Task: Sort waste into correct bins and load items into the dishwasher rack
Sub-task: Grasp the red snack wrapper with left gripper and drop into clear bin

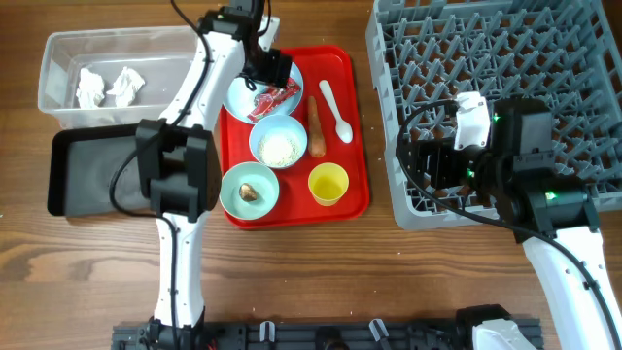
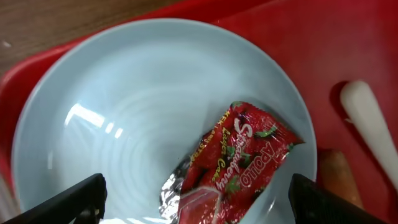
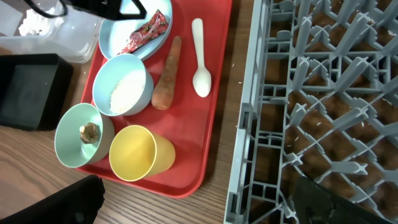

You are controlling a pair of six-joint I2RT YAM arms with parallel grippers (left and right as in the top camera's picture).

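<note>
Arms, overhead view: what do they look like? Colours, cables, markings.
Left arm: white tubular links, black boxy joint housings, a black cable alongside. Right arm: same white and black, plus green lights on its housings, a white block near the wrist, a looped black cable. Gripper fingers are black. No printed markings visible.

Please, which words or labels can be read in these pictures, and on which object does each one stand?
"Strawberry": on the red snack wrapper, which lies on the pale blue plate.
"APOLLO": same wrapper.
"Layer Cake": same wrapper, small and less sure.
No other text can be read.
</note>
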